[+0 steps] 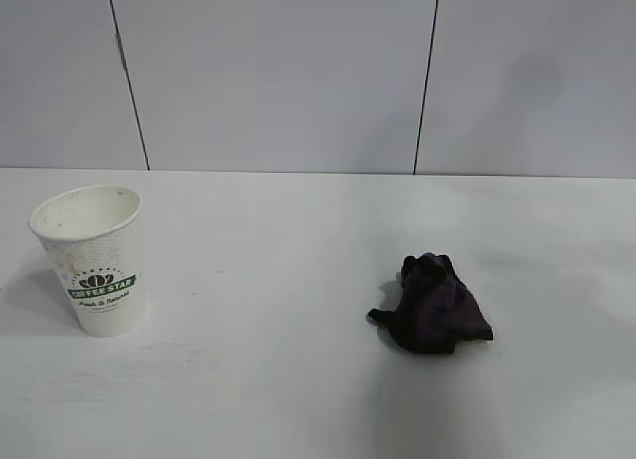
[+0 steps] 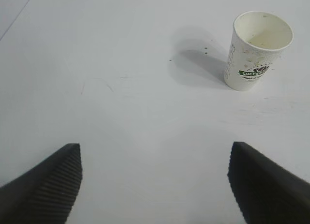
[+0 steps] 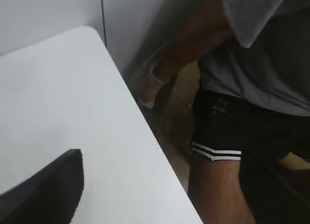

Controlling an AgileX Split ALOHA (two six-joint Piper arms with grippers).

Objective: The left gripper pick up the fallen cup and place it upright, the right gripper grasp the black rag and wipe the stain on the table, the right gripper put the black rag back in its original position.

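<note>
White table (image 1: pixel 298 399) holds the upright cup (image 2: pixel 258 50) well beyond the left gripper's (image 2: pixel 155 185) spread, empty fingers (image 2: pixel 53 185).

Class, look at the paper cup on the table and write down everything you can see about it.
The cup is white textured paper with a green COFFEE STAR logo and brownish speckles on its side and inner wall. It stands upright, mouth open, on the white table, at the left in the exterior view, casting a shadow. Nothing touches it but the tabletop; a few tiny dark specks lie beside it in the left wrist view.
</note>
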